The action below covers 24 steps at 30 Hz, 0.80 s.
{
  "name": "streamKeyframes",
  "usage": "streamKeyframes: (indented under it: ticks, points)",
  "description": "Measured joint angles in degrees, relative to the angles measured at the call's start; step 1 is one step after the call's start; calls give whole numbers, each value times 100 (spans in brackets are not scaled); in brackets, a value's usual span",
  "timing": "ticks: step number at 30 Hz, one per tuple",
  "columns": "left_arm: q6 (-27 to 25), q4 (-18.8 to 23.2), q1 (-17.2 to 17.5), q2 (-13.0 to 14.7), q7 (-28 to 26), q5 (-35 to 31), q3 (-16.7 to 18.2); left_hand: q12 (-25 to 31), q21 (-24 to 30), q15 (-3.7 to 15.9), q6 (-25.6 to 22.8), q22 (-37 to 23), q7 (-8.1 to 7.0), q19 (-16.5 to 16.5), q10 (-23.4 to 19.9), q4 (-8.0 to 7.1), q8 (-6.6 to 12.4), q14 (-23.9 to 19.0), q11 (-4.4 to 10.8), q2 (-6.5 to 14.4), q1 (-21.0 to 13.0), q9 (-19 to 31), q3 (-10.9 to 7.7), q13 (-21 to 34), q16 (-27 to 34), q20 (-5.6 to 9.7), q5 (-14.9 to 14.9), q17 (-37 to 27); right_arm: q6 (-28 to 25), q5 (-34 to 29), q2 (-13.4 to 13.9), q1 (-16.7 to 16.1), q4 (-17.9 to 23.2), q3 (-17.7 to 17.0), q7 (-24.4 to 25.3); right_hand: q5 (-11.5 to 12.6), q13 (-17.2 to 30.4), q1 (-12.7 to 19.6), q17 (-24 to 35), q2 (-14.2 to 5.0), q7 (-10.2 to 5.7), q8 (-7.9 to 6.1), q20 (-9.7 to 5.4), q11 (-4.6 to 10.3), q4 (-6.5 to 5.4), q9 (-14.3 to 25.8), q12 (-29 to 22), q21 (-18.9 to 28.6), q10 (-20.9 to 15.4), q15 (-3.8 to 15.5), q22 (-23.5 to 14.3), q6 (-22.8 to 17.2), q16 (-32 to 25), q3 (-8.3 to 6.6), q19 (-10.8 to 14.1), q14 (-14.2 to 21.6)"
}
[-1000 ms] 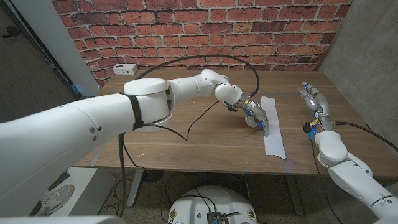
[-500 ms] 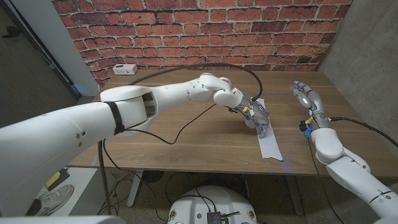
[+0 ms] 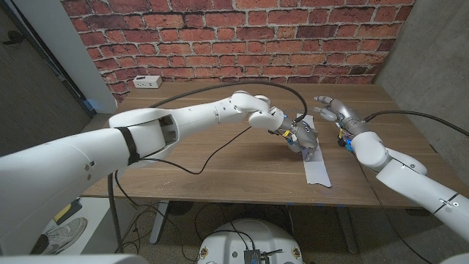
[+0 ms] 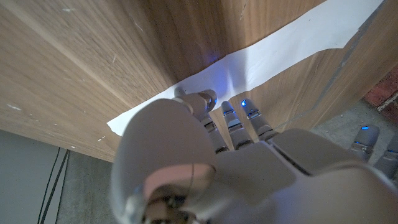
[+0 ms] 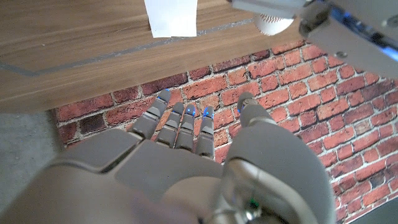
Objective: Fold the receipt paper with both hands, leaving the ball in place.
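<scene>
**Fold not yet made: left hand on the receipt paper, right hand open above the bench.**

We found the receipt paper [image 3: 316, 165] lying as a flat strip on the wooden bench [image 3: 220, 158], toward 3 o'clock of its middle and running out to the near edge; no crease showed. Our left hand [image 3: 302, 136] rested fingers-down on the strip's middle; whether it pinched the paper or only pressed it, we could not tell. The ball [image 5: 274, 23], white, appeared in the right wrist view just beside the left hand, near the paper's far end. Our right hand [image 3: 331, 107] hung at 1 o'clock of the paper, fingers spread, holding nothing. We judged the whole fold outstanding. The bench was brown wood-grain; behind it stood a red brick wall [image 3: 242, 37], with a small white box [image 3: 148, 81] at 11 o'clock.
</scene>
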State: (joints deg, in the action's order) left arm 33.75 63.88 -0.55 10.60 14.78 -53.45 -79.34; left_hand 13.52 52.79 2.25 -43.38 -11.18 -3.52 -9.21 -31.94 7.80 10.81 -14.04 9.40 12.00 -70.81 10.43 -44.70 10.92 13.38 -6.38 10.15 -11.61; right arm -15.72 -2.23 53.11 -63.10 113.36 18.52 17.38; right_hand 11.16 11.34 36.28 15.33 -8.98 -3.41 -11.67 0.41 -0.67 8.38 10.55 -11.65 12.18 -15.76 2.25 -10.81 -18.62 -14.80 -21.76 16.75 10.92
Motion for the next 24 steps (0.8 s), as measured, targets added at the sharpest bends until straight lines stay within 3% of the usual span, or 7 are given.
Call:
streamKeyframes:
  ticks: [6, 9, 11, 14, 17, 24]
  points:
    - [-103, 194, 146, 128, 40, -33, 138, 0, 45, 20, 0, 0, 1, 0, -18, -1, -1, -21, -18, 0, 0, 7, 48, 0, 0, 0, 0, 0, -957, -935, 66, 608, 131, 719, -320, 54, 26, 114, 105, -114, -112, 24, -94, 114, -24, 0, 0, 0, -27, 0, 6, 31, -72, -24, 14, 0]
    - [-126, 194, 146, 128, 81, -31, 138, 0, 45, 20, -33, 0, 29, 0, -37, 0, 3, -21, -38, 0, 0, 7, 49, 1, 0, 0, 0, 0, -957, -935, 48, 826, 127, 964, -320, 54, 26, 136, 160, -136, -143, 65, -125, 212, -45, 0, 22, 0, 79, -7, 16, 62, -72, -45, -17, -110]
    - [-137, 297, 229, 208, 128, -11, 219, 0, 44, 20, -67, -1, 37, 0, -48, 10, 24, -21, -48, 0, 0, 8, 58, 1, 0, 0, 0, 0, -1353, -1501, 4, 1033, 83, 1192, -493, 54, 26, 137, 185, -137, -147, 68, -124, 211, -45, 0, 44, 0, 137, -9, 16, 112, -72, -45, -17, -113]
    - [-139, 297, 229, 208, 183, 23, 219, 0, 45, -2, -78, -1, 45, 0, -60, 5, 25, -43, -36, 0, 0, 8, 86, 1, 0, 0, 0, 1, -1353, -1501, -49, 1214, 24, 1383, -493, 54, 26, 177, 209, -177, -131, 68, -124, 220, -54, 0, 44, 0, 147, -10, 16, 135, -72, -54, -17, -113]
    - [-128, 390, 292, 283, 262, 71, 308, 0, 85, -11, -105, -1, 38, 0, -79, -2, 25, -52, -17, -2, -2, 11, 94, 1, 0, 1, 0, 1, -1680, -2091, -115, 1448, -62, 1614, -716, 98, 26, 241, 222, -195, -143, 70, -124, 241, -63, 0, 44, 0, 167, -9, 16, 146, -116, -70, -17, -175]
    - [-28, 489, 332, 359, 470, 147, 376, 0, 89, -11, -105, 27, 38, 0, -91, 20, 25, -51, -5, -31, -31, 11, 116, 1, 0, 1, 0, 1, -2019, -2727, -299, 1970, -323, 2136, -1161, 98, 53, 416, 282, -160, -203, 90, -164, 296, -36, -1, 86, 1, 427, -16, 16, 330, -81, -98, -58, -451]
